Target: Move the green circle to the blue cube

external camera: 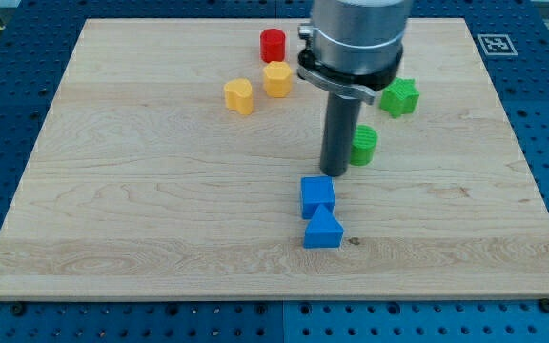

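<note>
The green circle [364, 145] stands on the wooden board right of centre, partly hidden by my rod. The blue cube [317, 195] lies just below and left of it, a short gap away. My tip [336, 173] rests on the board touching or nearly touching the green circle's left side, just above the blue cube's upper right corner.
A blue triangular block [323, 231] sits directly below the blue cube, touching it. A green star-shaped block [399, 96] lies at the upper right. A red cylinder [273, 44] and two yellow blocks [277, 78] [239, 95] lie at the upper middle. The board [112, 210] has edges all round.
</note>
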Tool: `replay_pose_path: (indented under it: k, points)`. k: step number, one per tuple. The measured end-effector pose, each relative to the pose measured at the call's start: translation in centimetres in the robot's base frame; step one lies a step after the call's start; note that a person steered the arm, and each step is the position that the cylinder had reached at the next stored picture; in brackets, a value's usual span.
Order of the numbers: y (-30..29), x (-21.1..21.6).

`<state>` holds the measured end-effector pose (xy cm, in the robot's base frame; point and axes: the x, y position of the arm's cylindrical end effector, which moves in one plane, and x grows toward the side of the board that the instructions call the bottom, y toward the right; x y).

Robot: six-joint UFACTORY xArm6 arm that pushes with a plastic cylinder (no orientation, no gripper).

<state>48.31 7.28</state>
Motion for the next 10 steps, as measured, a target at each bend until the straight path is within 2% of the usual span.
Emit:
replay_pose_path:
  k: [1,4,6,8,10]
  points:
    - [2.2,0.8]
    - [3.5,0.8]
    - [8.9,0.8]
    - [9.4,-4.4]
    - [6.7,-4.9]
